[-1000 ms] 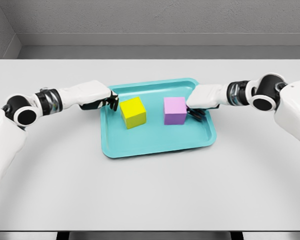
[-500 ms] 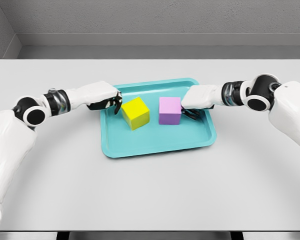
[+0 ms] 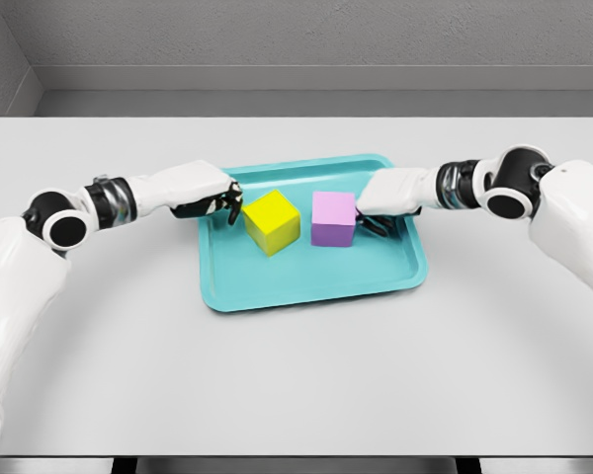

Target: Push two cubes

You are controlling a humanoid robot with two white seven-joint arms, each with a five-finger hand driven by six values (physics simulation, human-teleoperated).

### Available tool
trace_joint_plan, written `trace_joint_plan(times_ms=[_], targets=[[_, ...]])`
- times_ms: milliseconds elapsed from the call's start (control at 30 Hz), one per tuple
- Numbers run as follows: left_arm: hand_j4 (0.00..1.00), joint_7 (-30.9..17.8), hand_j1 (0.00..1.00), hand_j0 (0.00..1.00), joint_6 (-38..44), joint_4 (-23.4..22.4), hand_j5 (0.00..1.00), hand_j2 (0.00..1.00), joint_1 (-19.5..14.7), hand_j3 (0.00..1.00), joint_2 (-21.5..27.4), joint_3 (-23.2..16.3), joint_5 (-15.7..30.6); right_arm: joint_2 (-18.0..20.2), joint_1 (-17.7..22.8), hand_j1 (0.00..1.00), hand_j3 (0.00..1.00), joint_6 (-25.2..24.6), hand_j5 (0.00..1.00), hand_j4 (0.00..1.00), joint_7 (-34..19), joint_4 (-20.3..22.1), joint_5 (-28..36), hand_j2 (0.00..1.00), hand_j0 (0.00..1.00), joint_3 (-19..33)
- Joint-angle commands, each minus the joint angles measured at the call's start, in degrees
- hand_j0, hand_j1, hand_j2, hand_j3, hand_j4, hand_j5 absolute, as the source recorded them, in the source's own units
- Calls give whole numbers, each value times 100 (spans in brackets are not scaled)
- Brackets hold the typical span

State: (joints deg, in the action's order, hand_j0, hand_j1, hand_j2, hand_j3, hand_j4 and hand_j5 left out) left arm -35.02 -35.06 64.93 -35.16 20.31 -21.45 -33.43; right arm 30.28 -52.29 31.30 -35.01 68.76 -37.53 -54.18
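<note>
I find no readable text, label, brand, number or sign anywhere in the head view. Checked the faces of both cubes, the tray, the table, the arm shells and the back wall: all are plain, unmarked surfaces.

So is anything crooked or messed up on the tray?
A bit. The yellow cube sits twisted, one corner pointing toward the front, while the purple cube lines up squarely with the tray. The tray itself lies slightly skewed on the table. Nothing is spilled, tipped or broken.
</note>
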Motion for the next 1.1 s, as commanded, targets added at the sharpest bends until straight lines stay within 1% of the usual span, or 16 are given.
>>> trace_joint_plan(times_ms=[0,67,133,167,200,233,267,333,367,433,500,800,833,1067], targets=[[35,2,35,35,6,46,35,35,9,35,140,18,152,13,0,12,12,-10,12,12,1,-47,17,12,12,4],[35,2,35,35,6,46,35,35,18,35,157,18,205,22,0,12,12,-10,12,12,1,-161,17,12,12,4],[35,2,35,35,6,63,35,35,18,35,157,18,214,48,-44,12,12,-10,12,12,1,-170,9,12,12,12],[35,2,35,35,6,247,35,35,53,35,166,0,389,57,-61,12,12,-1,12,12,1,-179,17,12,12,12],[34,2,34,34,6,502,34,34,70,34,394,-35,618,57,-88,12,12,-1,12,12,1,-179,17,12,12,12],[34,2,34,34,6,801,34,34,211,34,517,-35,768,66,-123,12,12,8,12,12,1,-179,17,12,12,21],[34,2,34,34,6,986,34,34,272,34,570,-35,777,66,-158,12,12,25,12,12,1,-170,17,12,12,21],[34,2,34,34,6,995,34,34,308,34,605,-35,785,119,-220,13,13,43,13,13,1,-143,17,13,13,12],[34,2,34,34,6,995,34,34,378,34,693,-26,821,119,-237,13,13,34,13,13,1,-152,17,13,13,12],[34,2,34,34,6,1012,34,34,387,34,711,-35,838,119,-255,13,13,16,13,13,1,-170,26,13,13,12],[34,2,34,34,6,1056,34,34,501,34,702,-35,829,119,-255,13,13,-1,13,13,1,-179,26,13,13,21],[34,2,34,34,6,1056,34,34,589,34,394,-149,812,110,-299,13,13,-10,13,13,1,-179,35,13,13,4],[34,2,34,34,6,1056,34,34,580,34,394,-202,812,110,-299,13,13,-10,13,13,1,-179,35,13,13,4],[34,2,34,34,6,968,34,34,659,34,403,-202,812,110,-299,13,13,-10,13,13,1,-179,44,13,13,4]])
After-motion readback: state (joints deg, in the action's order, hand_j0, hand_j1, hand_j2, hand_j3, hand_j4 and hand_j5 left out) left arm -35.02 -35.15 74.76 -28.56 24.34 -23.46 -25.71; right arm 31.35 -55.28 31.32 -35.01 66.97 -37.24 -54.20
